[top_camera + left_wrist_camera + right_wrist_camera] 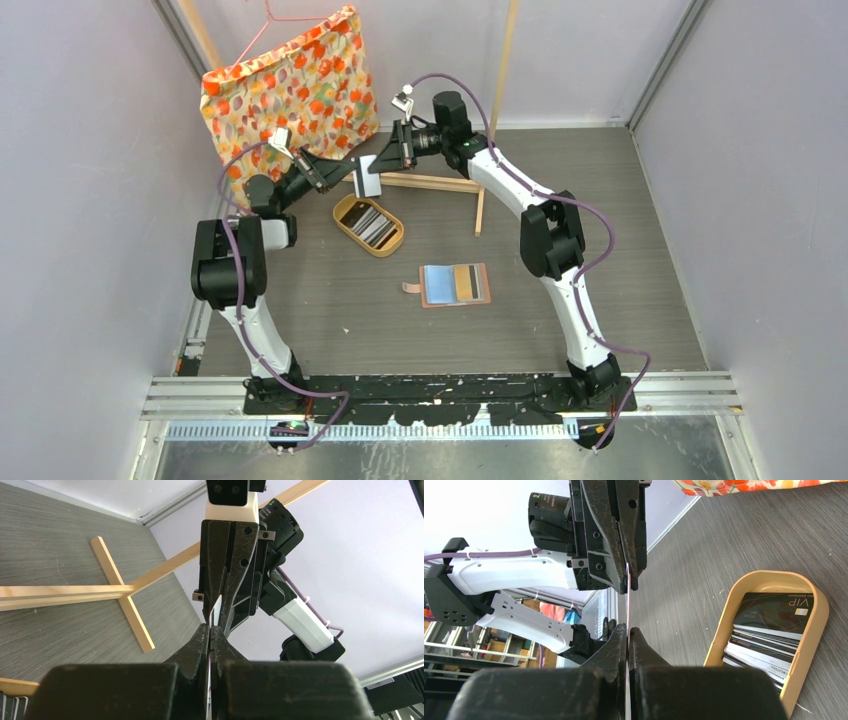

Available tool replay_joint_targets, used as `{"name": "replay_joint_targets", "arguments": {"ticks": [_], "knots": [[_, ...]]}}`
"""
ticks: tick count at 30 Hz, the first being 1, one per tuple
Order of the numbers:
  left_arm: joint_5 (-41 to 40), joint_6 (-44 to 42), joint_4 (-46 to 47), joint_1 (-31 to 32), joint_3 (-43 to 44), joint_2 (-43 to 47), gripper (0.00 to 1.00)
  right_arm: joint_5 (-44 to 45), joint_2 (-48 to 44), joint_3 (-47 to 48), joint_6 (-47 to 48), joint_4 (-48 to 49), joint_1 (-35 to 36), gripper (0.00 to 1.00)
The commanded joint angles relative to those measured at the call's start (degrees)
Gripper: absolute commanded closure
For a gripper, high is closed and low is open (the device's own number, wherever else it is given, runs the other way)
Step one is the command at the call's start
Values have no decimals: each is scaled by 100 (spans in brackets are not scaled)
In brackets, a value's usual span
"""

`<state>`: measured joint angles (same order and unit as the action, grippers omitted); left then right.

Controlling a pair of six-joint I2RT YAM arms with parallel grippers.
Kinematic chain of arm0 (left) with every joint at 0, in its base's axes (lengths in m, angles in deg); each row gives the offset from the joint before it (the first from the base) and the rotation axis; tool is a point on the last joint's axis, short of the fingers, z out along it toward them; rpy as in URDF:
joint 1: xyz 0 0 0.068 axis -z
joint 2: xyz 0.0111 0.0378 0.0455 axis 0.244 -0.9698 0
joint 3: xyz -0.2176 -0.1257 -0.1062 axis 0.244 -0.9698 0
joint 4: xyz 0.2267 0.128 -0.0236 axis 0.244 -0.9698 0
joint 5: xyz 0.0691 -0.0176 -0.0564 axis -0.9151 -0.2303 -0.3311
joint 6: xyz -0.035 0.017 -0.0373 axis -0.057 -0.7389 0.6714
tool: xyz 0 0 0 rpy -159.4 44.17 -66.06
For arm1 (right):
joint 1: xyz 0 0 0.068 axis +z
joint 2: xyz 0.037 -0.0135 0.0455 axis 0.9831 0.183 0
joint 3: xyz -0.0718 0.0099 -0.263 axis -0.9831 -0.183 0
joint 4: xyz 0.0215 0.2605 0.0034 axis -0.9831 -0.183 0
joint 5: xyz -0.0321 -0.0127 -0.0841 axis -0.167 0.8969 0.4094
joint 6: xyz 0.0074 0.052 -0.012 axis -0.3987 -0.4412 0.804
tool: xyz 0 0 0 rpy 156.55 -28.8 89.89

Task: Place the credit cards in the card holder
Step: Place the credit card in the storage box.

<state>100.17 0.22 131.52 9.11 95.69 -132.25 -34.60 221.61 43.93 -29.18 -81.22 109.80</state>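
One wallet: nearest thing on the table, a little right of centre. It lies open and flat with its pockets up and its snap tab pointing left, well apart from both grippers.
Tray: further back and left of the wallet, oval and tan. It holds a stack of cards with a black one on top.
Held card: in the air just beyond the tray, stretched between the two arms and seen edge-on by both wrist cameras.
Left gripper: clamped on the left edge of the held card.
Right gripper: clamped on the opposite edge, facing the left one tip to tip.
Step in hand: it looks to me like a handover, done to get a better hold before the card goes to the wallet.
Doing it well: only one side should let go, and fully, while the other keeps its pinch firm. The arms should then part straight along the card's plane without twisting, or the thin plastic could bend or slip out.
Far back: a wooden frame stands on the table, with a flowered bag against the far wall.
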Motion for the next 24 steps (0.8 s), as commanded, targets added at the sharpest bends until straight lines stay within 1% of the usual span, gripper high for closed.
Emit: {"name": "replay_joint_targets", "arguments": {"ticks": [1,5,8,14,24], "knots": [[-94,-124,202,-68,117,84,100,-174,-149,15,-13,253,25,99],[-206,-163,201,-168,20,34,100,-163,-110,16,-22,262,24,93],[-243,-153,201,-234,-3,-144,100,-109,10,61,-22,258,25,92],[-270,27,202,-341,14,-580,100,-48,562,379,-244,464,37,92],[-313,488,202,-423,151,-1277,100,-39,1323,721,-919,1250,38,91]]}}
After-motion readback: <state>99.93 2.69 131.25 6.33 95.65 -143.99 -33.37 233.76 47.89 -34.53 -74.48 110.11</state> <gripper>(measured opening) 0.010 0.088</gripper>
